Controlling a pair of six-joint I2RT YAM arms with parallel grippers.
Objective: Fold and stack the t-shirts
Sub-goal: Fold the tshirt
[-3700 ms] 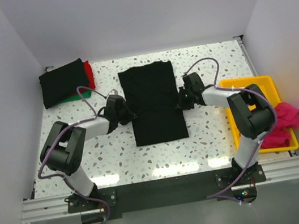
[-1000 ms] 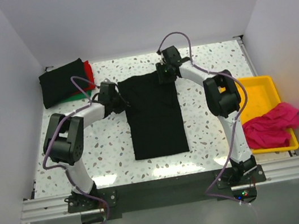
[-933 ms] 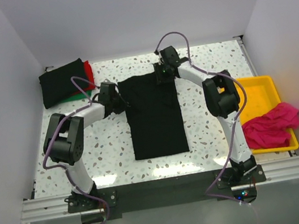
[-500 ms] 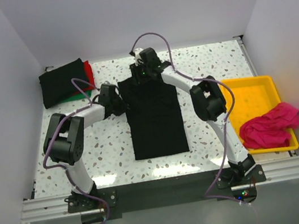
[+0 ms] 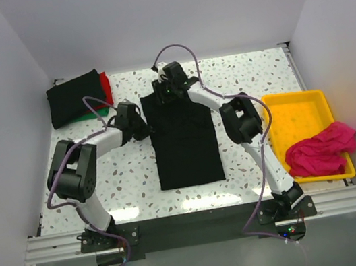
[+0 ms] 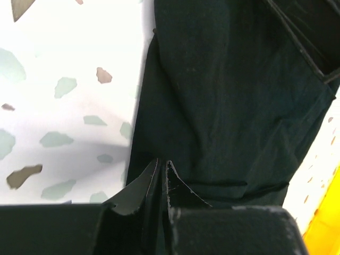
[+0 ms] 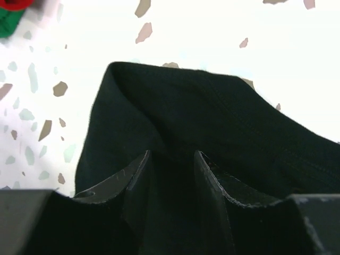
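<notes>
Presently left fingers clamp one black shirt (image 5: 185, 135), right fingers part open at it; three-shirt stack (image 5: 75, 99); one pink (image 5: 321, 153).

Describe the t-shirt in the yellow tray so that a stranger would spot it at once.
On the speckled table, look to the right edge for the yellow tray. A magenta-pink t-shirt lies crumpled at its near end, overhanging the rim. It alone is pink and bunched.

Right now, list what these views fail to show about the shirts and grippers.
Top view: folded black cloth t-shirt covers red cloth t-shirt and green cloth t-shirt; only edges show.
Top view: wrists hide fingertips of left gripper and right gripper on spread black cloth t-shirt.
Top view: crumpled magenta cloth t-shirt hides part of yellow plastic tray.
</notes>
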